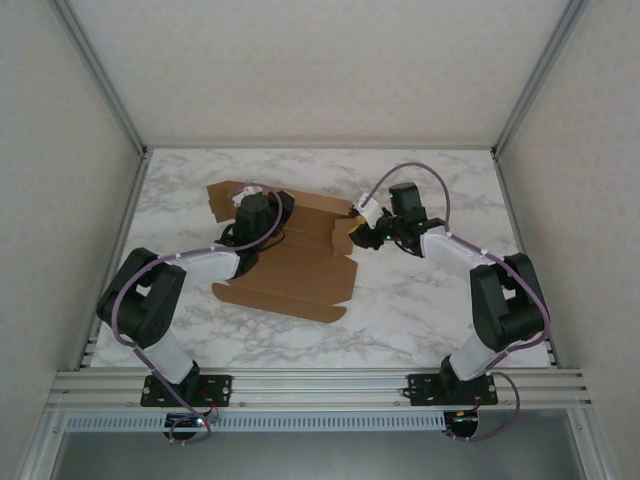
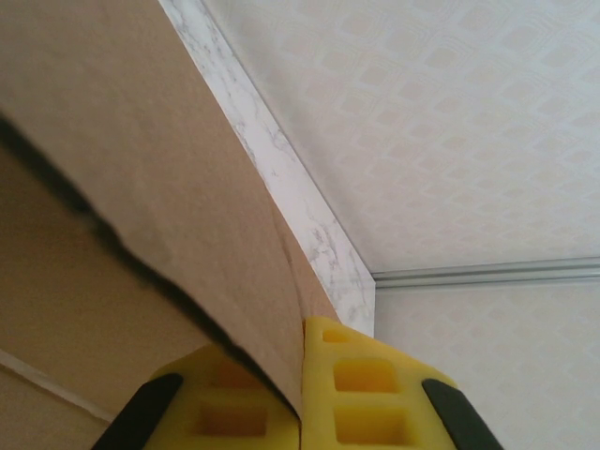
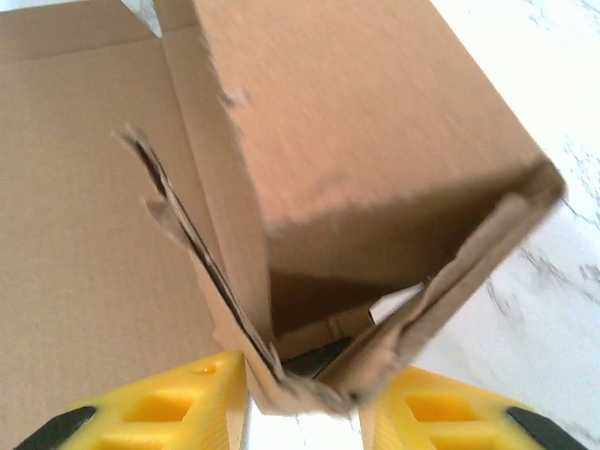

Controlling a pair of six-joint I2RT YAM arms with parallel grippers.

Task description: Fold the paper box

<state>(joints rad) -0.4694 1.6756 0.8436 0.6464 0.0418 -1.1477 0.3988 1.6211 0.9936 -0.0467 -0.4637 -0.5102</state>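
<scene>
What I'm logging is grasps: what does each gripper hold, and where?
The paper box: left gripper pinches a raised flap's edge, right gripper a folded corner.

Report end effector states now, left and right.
Left end effector: closed on the paper box, clamping a panel edge.
Right end effector: closed on the paper box, pinching a folded flap.

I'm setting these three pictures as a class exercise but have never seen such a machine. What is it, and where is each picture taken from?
Two robot arms are bolted at the near edge of a marble table. The wide picture looks down from above and behind them; the other two come from cameras on each wrist. A brown paper box, partly folded, lies on the table. The left gripper pinches one raised flap edge; the right gripper pinches a folded corner.
</scene>
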